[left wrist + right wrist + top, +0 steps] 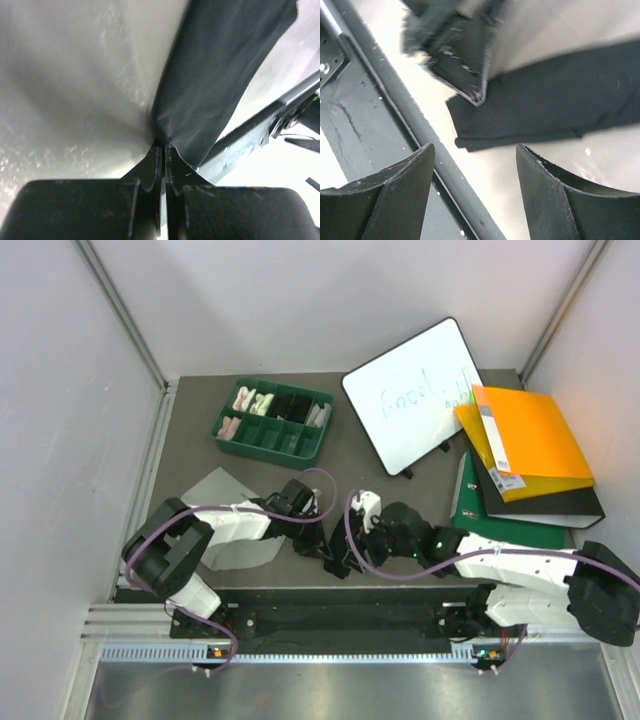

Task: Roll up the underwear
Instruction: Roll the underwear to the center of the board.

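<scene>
Left wrist shows left pincer (pixel 163 148) pinching black underwear (pixel 225 75); right pincer (pixel 474 151) gapes.

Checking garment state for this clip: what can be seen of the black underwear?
The black underwear is soft, matte dark fabric folded into a flat band. It lies on the table near its front edge, between the two arms. No lettering shows. The left gripper is shut on one pinched edge, and the cloth fans out from there in creases. The right gripper is open close by and grips nothing.
</scene>
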You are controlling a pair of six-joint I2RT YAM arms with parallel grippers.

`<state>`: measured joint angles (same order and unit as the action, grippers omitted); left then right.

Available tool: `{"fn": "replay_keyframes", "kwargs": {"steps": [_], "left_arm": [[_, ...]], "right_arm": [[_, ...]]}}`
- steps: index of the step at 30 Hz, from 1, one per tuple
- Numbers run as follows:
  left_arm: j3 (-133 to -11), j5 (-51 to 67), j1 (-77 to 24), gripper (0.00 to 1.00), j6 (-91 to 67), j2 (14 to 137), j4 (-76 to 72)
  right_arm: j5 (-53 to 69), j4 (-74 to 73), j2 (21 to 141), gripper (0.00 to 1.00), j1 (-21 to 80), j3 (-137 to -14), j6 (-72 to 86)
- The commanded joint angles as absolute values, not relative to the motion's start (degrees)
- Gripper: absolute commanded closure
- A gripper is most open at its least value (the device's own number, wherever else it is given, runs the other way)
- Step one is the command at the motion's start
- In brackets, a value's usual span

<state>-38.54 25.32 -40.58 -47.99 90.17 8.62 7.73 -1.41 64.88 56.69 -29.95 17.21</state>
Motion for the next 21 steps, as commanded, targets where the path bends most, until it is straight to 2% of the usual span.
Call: {"fn": "replay_keyframes", "kwargs": {"steps": [1,10,21], "left_arm": [[-41.30,31.46,-39.38,1.00,-43.34,91.40,15.99],[-41.66,38.66,-37.18,1.00,-43.50,94.04,16.35],[-41.84,41.22,-34.98,1.00,-44.73,94.57,16.52]], "right_arm": [[-2.43,6.76,65.21,0.34,64.41,-31.11,12.40],[-6.85,9.93,74.08,0.32,74.25,-33.83,10.81],[-10.90,8.09,79.27,0.30,78.84,-37.00,12.13]]}}
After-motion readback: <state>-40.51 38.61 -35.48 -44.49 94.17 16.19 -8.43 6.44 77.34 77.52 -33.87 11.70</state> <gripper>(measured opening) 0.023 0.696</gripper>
